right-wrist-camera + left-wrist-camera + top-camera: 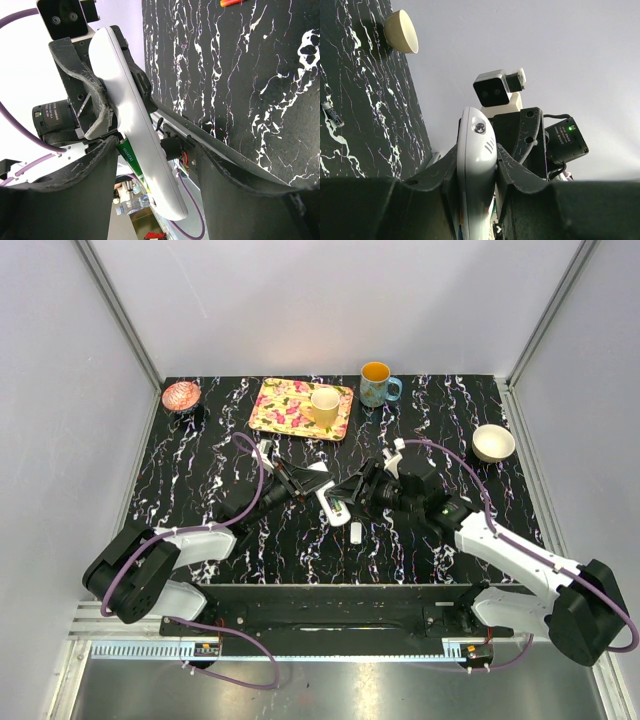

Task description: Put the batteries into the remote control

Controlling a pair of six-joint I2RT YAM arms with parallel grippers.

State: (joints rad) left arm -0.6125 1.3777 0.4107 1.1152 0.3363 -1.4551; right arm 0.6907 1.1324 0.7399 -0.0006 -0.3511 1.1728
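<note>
Left wrist view: our left end effector (pixel 477 165) clamps the slim white plastic remote control (pixel 475 140), right end effector (pixel 152 170) wide; a dark cylindrical battery (pixel 332 114) lies apart, unloaded.

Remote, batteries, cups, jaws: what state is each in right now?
Remote: clamped, off the table, tilted.
Left jaws: shut on remote.
Right jaws: open, straddling remote.
Red battery: loose on table.
Dark battery: loose on table.
Yellow cup: upright on tray.
Blue mug: upright.
White bowl: upright.
</note>
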